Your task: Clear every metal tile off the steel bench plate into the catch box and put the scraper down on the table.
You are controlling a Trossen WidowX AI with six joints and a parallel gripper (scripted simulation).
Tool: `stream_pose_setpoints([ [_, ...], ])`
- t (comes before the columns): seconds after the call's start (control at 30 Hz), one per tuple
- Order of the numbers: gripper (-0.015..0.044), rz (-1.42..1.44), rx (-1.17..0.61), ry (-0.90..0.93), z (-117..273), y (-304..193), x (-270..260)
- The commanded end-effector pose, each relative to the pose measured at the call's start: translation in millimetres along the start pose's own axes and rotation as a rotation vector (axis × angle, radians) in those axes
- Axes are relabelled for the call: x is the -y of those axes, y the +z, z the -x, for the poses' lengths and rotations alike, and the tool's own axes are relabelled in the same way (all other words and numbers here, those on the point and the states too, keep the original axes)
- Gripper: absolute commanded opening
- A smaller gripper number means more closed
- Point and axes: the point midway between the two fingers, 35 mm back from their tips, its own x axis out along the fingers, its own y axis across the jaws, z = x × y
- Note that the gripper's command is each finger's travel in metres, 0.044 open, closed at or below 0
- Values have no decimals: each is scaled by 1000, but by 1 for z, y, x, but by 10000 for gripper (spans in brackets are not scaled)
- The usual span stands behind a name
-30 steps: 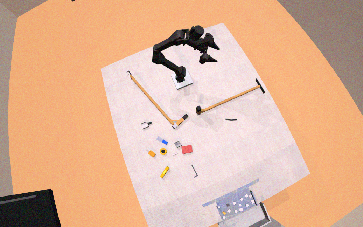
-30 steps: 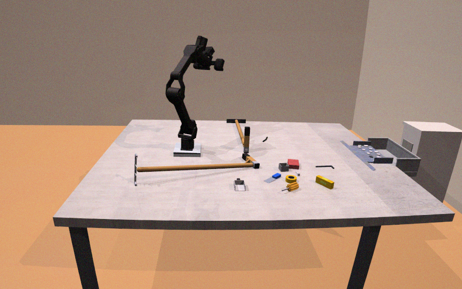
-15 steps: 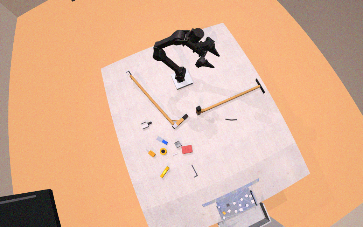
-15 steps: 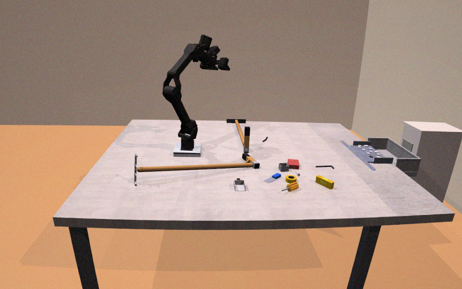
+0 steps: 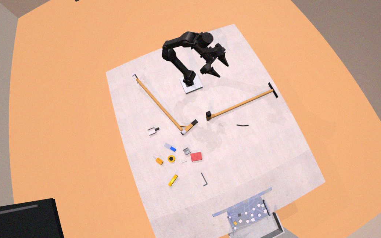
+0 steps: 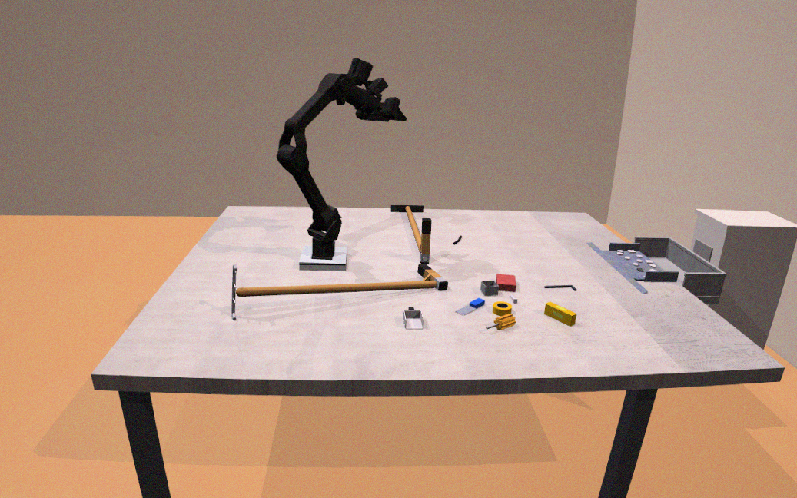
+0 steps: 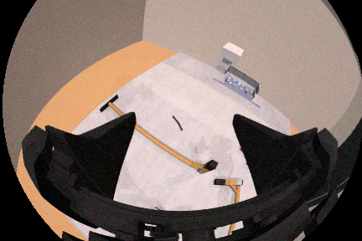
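My gripper [image 5: 223, 71] [image 6: 404, 118] [image 7: 186, 118] is open and empty, high above the table. A long wooden-handled tool [image 5: 241, 103] [image 6: 413, 227] [image 7: 163, 147] with a wide black bar head lies on the table. A second one [image 5: 159, 105] [image 6: 333, 287], with a thin metal head, lies on the base's other side. Both have a black-tipped grip block. Which one is the scraper I cannot tell for sure. The steel plate [image 5: 236, 209] [image 6: 621, 263] at the far end bears several white tiles, an orange tile [image 5: 235, 223] and a dark tile [image 5: 238, 215]. The catch box [image 5: 278, 223] [image 7: 245, 78] adjoins it.
A red block [image 5: 196, 156] [image 6: 506, 282], a yellow tape roll [image 5: 171, 158] [image 6: 502, 307], a yellow level [image 5: 172, 180] [image 6: 559, 313], an orange-handled tool [image 5: 159, 161] and a hex key [image 5: 204, 185] lie mid-table. A curved black piece [image 5: 241, 125] [image 7: 178, 123] lies near the bar-headed tool.
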Motion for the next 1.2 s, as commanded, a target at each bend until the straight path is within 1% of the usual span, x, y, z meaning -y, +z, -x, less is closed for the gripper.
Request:
stream_pose_setpoints([
  [0.0,440,-3,-15,-45,-3,0,10],
  [0.57,440,-43,-57,-248,1,-3,62],
  [1.17,440,-88,-115,-461,16,-11,115],
])
